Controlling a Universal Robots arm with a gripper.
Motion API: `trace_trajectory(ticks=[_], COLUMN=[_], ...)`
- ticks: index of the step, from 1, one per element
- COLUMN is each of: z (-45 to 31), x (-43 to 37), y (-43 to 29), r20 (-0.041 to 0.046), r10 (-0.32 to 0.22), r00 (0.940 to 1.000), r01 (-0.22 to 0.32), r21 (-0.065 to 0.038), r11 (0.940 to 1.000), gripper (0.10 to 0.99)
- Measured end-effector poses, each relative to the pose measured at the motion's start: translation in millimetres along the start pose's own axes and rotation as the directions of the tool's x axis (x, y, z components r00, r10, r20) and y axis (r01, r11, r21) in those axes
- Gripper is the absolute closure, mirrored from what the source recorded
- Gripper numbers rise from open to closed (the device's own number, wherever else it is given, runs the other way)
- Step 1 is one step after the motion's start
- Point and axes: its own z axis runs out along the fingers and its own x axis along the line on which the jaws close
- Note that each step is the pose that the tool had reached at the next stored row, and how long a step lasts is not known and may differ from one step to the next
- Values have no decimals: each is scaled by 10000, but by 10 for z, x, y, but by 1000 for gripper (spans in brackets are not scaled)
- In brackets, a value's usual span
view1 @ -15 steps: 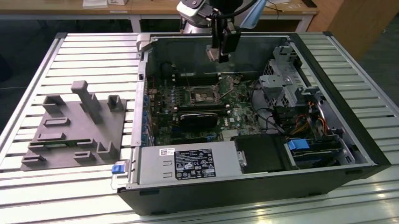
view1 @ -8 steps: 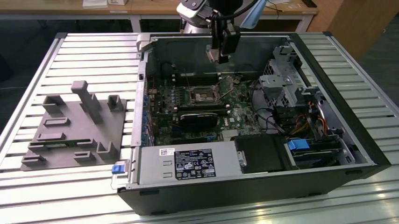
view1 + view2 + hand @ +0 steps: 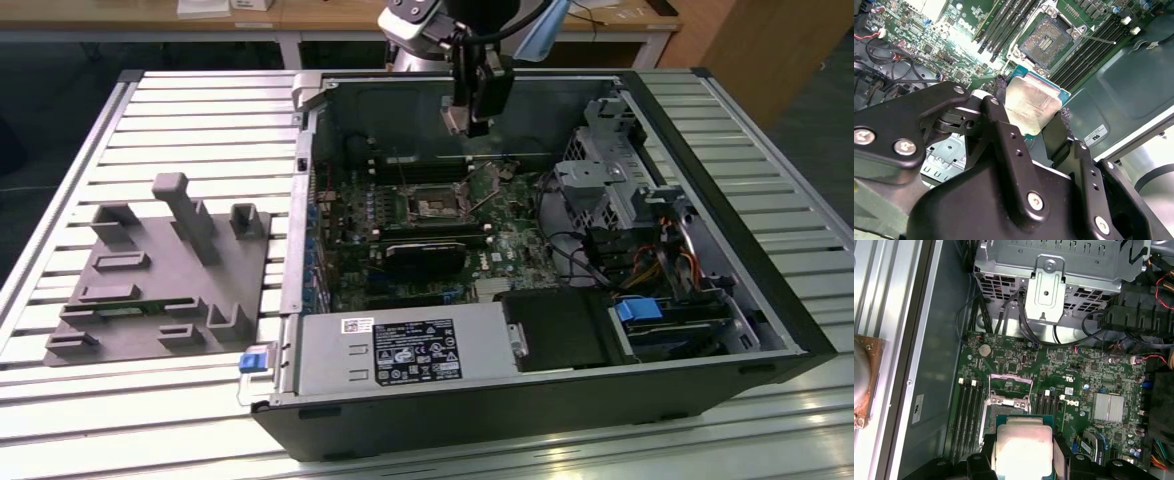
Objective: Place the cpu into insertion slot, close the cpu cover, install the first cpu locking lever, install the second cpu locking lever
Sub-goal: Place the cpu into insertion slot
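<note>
My gripper hangs over the back of the open computer case, above the green motherboard. In both wrist views it is shut on the cpu, a silver-grey square chip held by two opposite edges between the black fingers. The insertion slot lies open below and a little beyond the chip, its dark pin field bare. In the first wrist view the cpu cover, a thin metal frame, stands tilted up at the socket's far edge. A thin locking lever sticks out beside the socket.
Memory slots flank the socket. A silver drive cage and loose cables sit at the exterior view's right, the power supply at the front. A grey fixture plate lies on the slatted table outside the case.
</note>
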Motion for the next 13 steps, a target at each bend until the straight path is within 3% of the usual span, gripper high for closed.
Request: trace_trajectory(ticks=[6,13], z=[12,40], x=[3,14], y=[-5,-19], r20=[22,80], r10=[162,837], r00=[9999,9965], r01=[-162,-836], r21=[-3,-15], r11=[9999,9965], gripper=[549,549])
